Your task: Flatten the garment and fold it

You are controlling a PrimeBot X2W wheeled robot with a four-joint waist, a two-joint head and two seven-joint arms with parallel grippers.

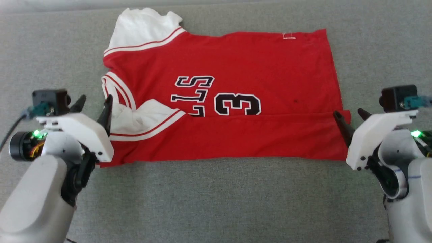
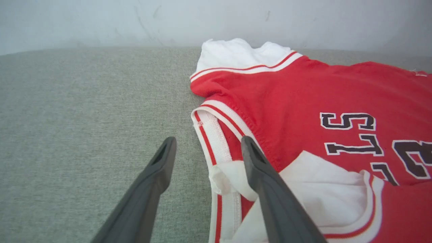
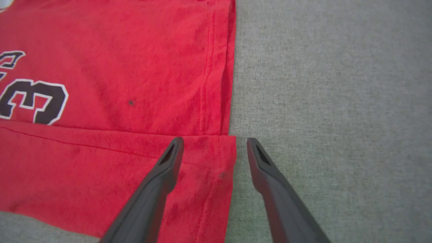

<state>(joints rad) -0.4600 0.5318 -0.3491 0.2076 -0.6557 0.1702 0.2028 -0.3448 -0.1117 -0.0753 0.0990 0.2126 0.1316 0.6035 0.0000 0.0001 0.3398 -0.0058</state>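
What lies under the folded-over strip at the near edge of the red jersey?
The printed front of the garment itself. The folded strip cuts off the lowest letter, and the number 3 ends at its edge. Whatever print continues beneath is covered.

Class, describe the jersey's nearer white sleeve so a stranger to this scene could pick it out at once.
On the grey fabric surface lies a red jersey, spread sideways. At its end beside the left gripper are two white sleeves. The nearer sleeve is bunched against the black lettering; the far sleeve touches no lettering.
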